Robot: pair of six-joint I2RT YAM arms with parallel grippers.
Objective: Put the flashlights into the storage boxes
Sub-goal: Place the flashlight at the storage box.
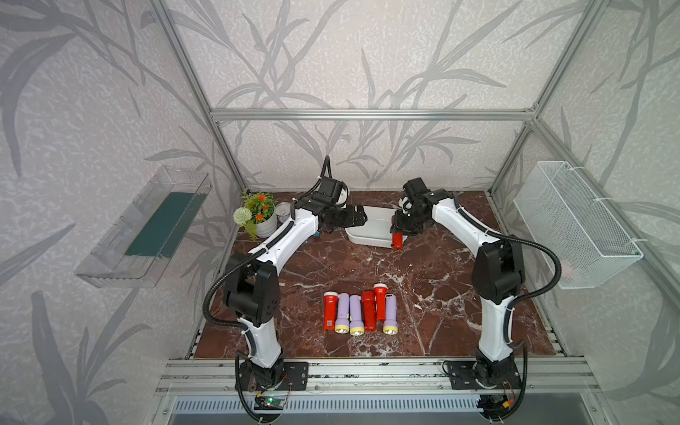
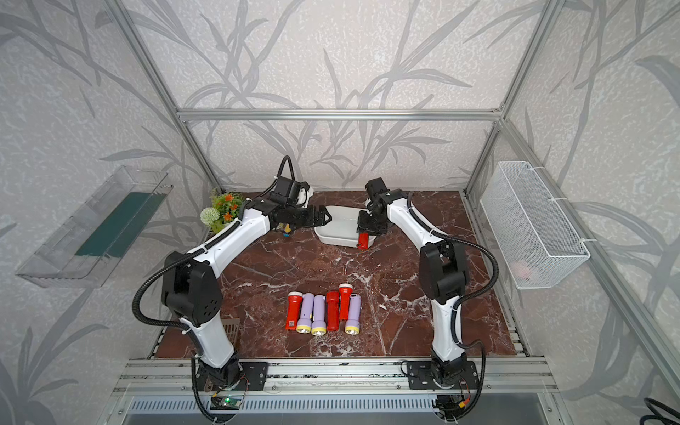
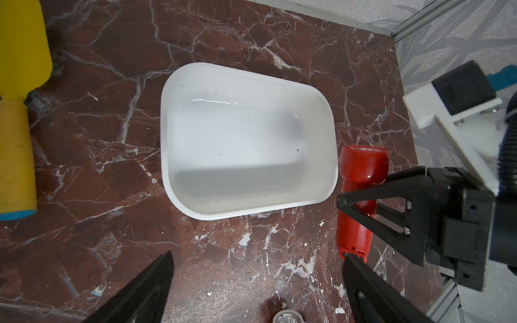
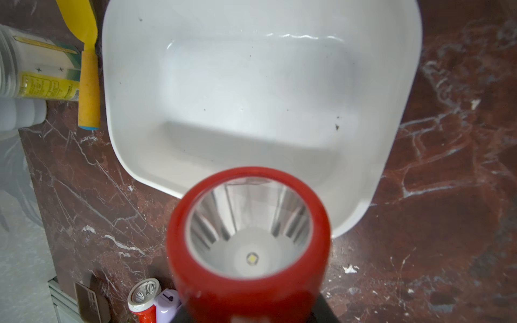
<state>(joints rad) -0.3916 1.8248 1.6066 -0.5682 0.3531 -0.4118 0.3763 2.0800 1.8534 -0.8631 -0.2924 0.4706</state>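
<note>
Marble table point(image 1: 434, 294): red-brown with white veins. It carries everything noted below.

White tub point(image 3: 237, 134): empty. It lies just ahead of the left fingertips and straight ahead of the right ones, so it sits between the two grippers.

Row of six flashlights point(image 1: 358, 312): three red and three lilac with pale yellow heads, side by side on the table. They are well behind both sets of fingers, toward the arm bases, and nothing touches them.

Left gripper point(image 3: 256, 256): fingers point(image 3: 156, 279) spread wide. Marble and the head of a flashlight lying on the table show between them and they hold nothing.

Right gripper point(image 3: 363, 193): fingers clamped tight across the barrel of one red flashlight point(image 3: 361, 165).

Yellow toy shovel point(image 3: 16, 112): lying flat, off to the outer side of the left fingers. It is near the tub wall farthest from the right fingers.

Held red flashlight, detail: gripped mid-barrel, with the head sticking out one side of the fingers and the tail out the other. The lens faces the right wrist camera. The head is just beside the tub's short rim on the right-finger side and is not inside the basin. Cannot tell whether the tail touches the table.
</note>
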